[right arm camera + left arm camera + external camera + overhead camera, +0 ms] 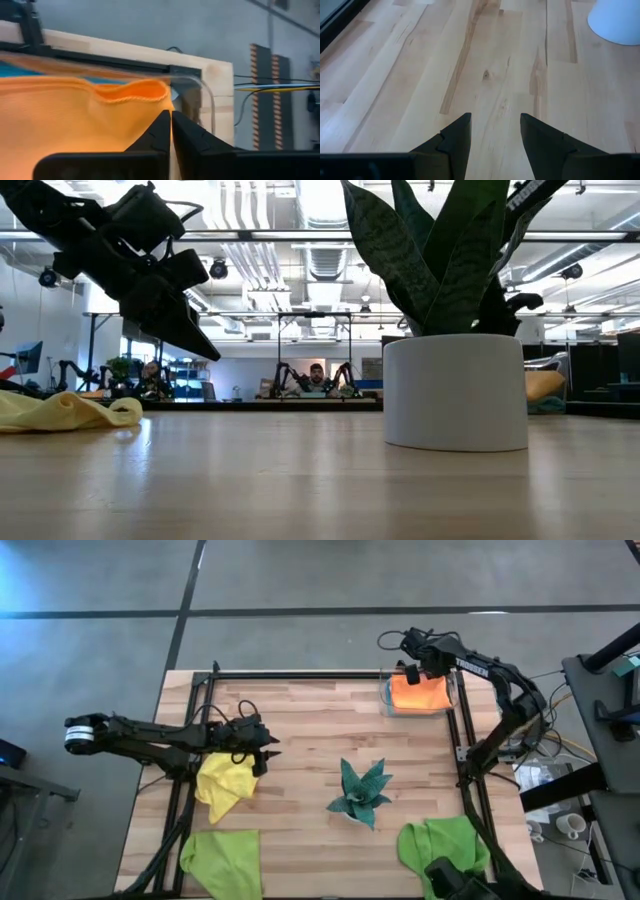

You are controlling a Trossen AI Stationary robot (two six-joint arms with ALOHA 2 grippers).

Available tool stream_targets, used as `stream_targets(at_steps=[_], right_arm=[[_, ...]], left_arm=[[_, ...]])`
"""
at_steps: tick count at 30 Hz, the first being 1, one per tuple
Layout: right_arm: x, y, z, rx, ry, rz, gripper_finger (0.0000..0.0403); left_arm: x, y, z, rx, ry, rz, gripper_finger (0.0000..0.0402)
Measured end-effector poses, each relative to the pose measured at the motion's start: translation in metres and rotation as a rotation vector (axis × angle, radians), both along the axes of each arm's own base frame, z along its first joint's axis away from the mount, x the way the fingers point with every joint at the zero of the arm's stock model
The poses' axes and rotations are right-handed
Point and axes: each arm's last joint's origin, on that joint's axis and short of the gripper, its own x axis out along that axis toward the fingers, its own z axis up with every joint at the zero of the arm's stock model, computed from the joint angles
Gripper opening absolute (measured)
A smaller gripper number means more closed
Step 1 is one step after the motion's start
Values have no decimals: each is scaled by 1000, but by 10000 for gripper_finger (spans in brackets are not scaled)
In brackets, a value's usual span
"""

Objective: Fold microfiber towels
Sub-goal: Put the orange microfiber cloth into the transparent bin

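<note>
Wooden table [310, 720]: right gripper [408, 673] closed, reaching over orange towel [418, 693]; left gripper [268, 753] half-open, empty.

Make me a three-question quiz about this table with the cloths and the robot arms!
1. Where is the orange cloth?
A. in the clear bin at the table's far right corner
B. under the plant
C. on the floor

2. How many green cloths are on the table?
A. none
B. two
C. four

3. How is the right tool?
A. wide open
B. shut
C. holding the plant

Answers: 1 A, it fills the bin. 2 B, one near left, one near right. 3 B, its fingers meet at the orange cloth's edge.
</note>
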Motion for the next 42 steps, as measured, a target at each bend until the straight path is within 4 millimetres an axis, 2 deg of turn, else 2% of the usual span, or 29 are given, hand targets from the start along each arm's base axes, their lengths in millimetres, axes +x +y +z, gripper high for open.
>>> stream_targets(at_steps=[4, 13, 20, 25, 29, 31, 36, 42], right_arm=[[3, -5, -11, 10, 19, -9, 9], [1, -20, -51, 63, 53, -44, 9], [0, -28, -79, 160, -13, -35, 9], [2, -29, -68, 179, -10, -9, 9], [2, -30, -43, 104, -19, -8, 9], [2, -31, -37, 80, -20, -9, 9], [3, -33, -38, 63, 8, 0, 9], [1, -31, -57, 181, 145, 33, 9]], left_arm=[[0, 0, 0, -4, 1, 3, 154], [0, 0, 0, -5, 2, 3, 154], [0, 0, 0, -5, 2, 3, 154], [0, 0, 0, -6, 2, 4, 154], [0, 0, 0, -6, 1, 3, 154], [0, 0, 0, -6, 0, 3, 154], [1, 0, 2, -5, -4, 3, 154], [0, 0, 1, -7, 3, 3, 154]])
